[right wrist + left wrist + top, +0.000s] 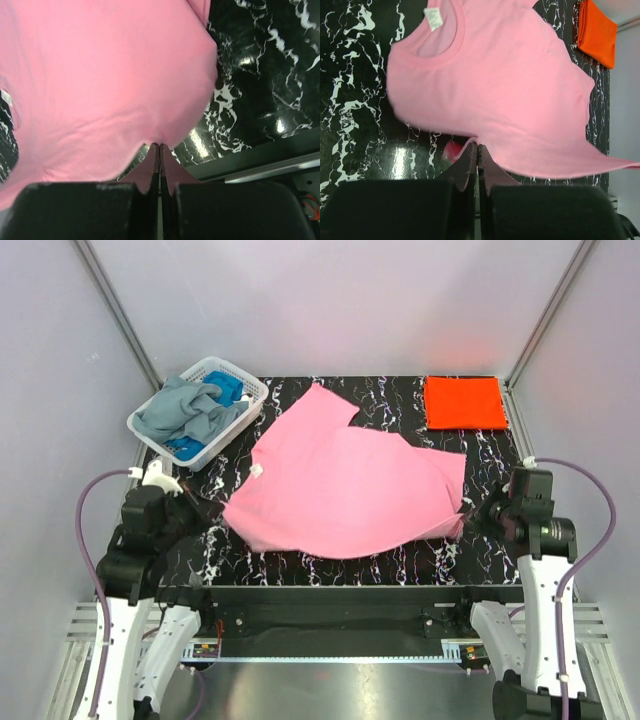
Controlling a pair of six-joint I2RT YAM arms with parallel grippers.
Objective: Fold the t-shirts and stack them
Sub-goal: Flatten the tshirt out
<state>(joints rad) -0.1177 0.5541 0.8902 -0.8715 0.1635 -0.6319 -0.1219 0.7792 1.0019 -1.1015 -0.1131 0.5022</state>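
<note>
A pink t-shirt (345,485) is spread across the middle of the black marbled table, lifted along its near edge. My left gripper (478,146) is shut on the shirt's near left edge (485,100), close to the collar with its white label (433,18). My right gripper (159,145) is shut on the shirt's near right edge (100,90). In the top view the left gripper (215,528) and the right gripper (468,515) sit at the shirt's two near corners. A folded orange-red t-shirt (464,402) lies at the far right. Grey-blue (180,410) and blue (225,390) shirts are in the basket.
A white lattice basket (240,425) stands at the far left corner of the table. The table's near edge and metal rail (270,167) run just behind my right gripper. Grey walls enclose the table on three sides.
</note>
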